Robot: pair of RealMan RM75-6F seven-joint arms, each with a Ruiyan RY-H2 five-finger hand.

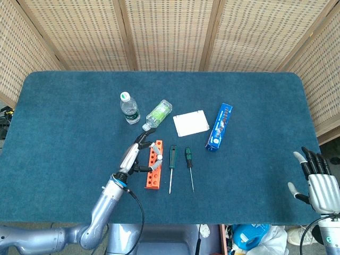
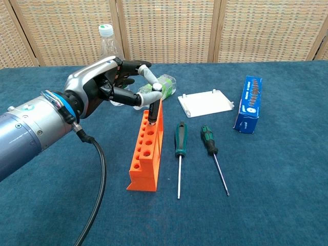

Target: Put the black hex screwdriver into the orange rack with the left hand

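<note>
Head view: high, looking steeply down; whole blue tabletop (image 1: pixel 64 127) in frame, wicker screens along the far edge, objects small. Left robot hand (image 1: pixel 139 154) enters from the lower left, right robot hand (image 1: pixel 317 183) sits at the lower right corner.

Chest view: low, near the front edge, looking obliquely down across the tabletop (image 2: pixel 287 184) toward the screens; much closer.

Shared: orange rack (image 1: pixel 153 164) (image 2: pixel 147 154), two green-handled screwdrivers, white tray, blue box, bottles, left robot hand (image 2: pixel 110 84).
</note>
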